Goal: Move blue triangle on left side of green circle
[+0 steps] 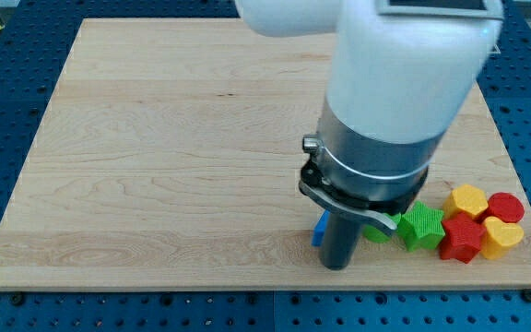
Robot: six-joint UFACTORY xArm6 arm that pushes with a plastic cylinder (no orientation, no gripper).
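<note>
Blue triangle [320, 230], mostly hidden, orientation unclear.

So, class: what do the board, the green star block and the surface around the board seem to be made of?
Board: pale wood, likely matte; long grain lines show.
Green star block: probably moulded or printed plastic; flat, even colour, crisp edges.
Blue surround: possibly painted metal; a regular grid of small holes, but that is uncertain.
</note>
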